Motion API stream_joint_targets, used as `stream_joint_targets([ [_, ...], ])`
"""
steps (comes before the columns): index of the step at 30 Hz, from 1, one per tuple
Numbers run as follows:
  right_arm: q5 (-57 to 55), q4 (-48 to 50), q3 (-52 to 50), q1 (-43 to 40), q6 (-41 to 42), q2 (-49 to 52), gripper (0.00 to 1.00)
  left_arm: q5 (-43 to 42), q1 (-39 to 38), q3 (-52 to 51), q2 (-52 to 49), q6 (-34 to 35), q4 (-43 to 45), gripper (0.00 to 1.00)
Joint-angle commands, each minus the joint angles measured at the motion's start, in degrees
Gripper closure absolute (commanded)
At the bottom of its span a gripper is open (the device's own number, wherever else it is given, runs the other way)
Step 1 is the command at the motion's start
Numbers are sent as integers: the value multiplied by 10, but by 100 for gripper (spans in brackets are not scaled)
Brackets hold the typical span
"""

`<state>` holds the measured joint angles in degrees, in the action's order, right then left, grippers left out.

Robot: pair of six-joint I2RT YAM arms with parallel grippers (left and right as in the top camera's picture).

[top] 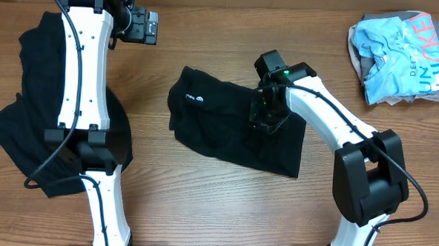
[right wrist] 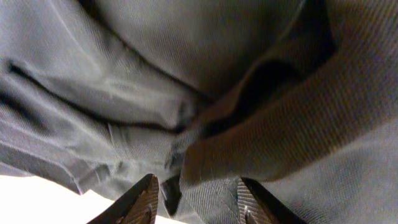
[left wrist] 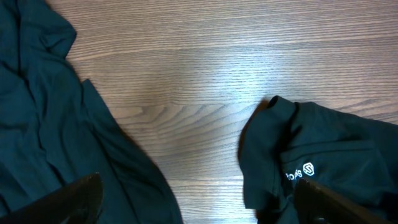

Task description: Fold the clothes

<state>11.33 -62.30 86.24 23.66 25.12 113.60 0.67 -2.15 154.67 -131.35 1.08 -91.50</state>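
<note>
Here the black garment (top: 227, 127) lies rumpled, white mark at its collar, right tool (top: 268, 114) parted over its folds.

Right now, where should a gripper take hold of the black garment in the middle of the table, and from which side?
Grip the middle black garment at its lower right corner, coming down from above. That corner lies flat and free on the table, while the collar end with the white mark is bunched.

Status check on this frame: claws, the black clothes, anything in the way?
Left claw open, holding nothing, above bare table. Right claw part open, down on the folded black garment. Second black garment bunched under left arm. Blue clothes pile far right, clear.
</note>
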Motion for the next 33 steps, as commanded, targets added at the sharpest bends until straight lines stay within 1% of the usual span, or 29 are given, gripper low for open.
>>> stream_joint_targets([
  [1,7,-11,13,3,-15,-37,55,-7,-1,7,14,-11,0,0],
  [5,-36,-40,13,3,-11,-59,55,-10,-1,7,14,-11,1,0],
  [6,-39,-43,12,3,-11,-59,56,-14,-1,7,14,-11,1,0],
  [8,-40,-32,0,3,-11,-59,65,-24,-1,7,14,-11,1,0],
  [11,-37,-7,-22,9,-10,-56,88,-34,-1,7,13,-11,0,0],
  [13,-36,11,-38,16,3,-52,96,-37,-1,7,13,-11,0,0],
  [18,-7,61,-68,35,7,-32,96,-37,-1,7,13,-11,0,0],
  [23,-4,67,-67,40,-2,-23,96,-38,-1,-4,13,-11,0,0],
  [26,22,63,-57,40,-30,-23,96,-53,-1,-24,13,-11,2,0],
  [27,25,58,-51,40,-31,-26,93,-55,-1,-33,13,-11,4,0],
  [29,25,36,-26,40,-40,-47,78,-59,-1,-57,13,-18,5,0],
  [30,23,25,-12,40,-46,-58,66,-64,-1,-66,13,-27,7,0],
  [32,22,1,18,37,-56,-78,46,-92,-1,-85,13,-58,8,0],
  [33,19,-13,34,35,-57,-86,34,-108,-1,-95,13,-73,11,0],
])
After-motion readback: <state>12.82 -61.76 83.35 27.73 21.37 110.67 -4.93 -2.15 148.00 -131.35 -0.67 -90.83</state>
